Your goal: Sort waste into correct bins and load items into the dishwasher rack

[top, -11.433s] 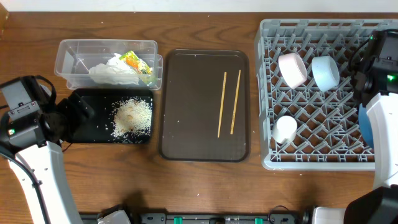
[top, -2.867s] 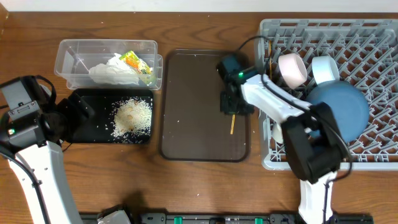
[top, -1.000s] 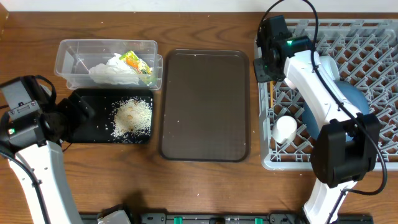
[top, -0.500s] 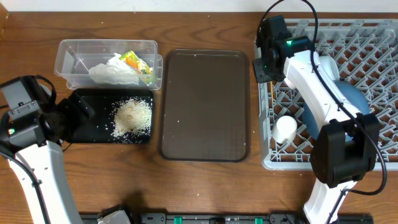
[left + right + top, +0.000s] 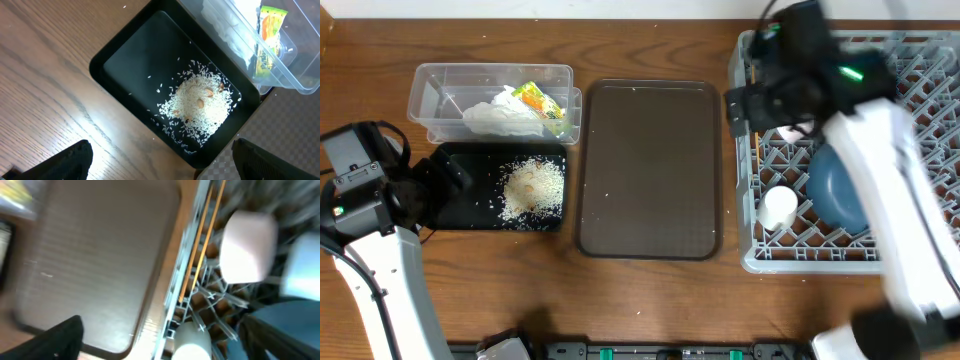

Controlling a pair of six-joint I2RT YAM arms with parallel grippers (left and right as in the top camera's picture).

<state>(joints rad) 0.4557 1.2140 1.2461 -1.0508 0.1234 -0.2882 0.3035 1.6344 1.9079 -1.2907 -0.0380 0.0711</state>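
Left pincer: fingers spread wide and holding nothing. It hangs over the near edge of the black tray.

Right pincer: fingers likewise wide apart and empty. It sits above the left wall of the dishwasher rack. The right arm is blurred in both the overhead and the right wrist views.

Waste: the rice scraps are heaped in the black tray, with stray grains around the heap. The snack wrapper and the paper napkin are in the clear tub, which sits just behind the black tray on the counter.

Rack contents:
- The chopsticks lie together just inside the left wall, running along it.
- The cream bowl is beside the chopsticks.
- The light blue bowl is to the right of the cream bowl.
- The white cup is near the front left.
- The dark blue plate is next to the cup.

The brown serving tray lies between the bins and the rack.
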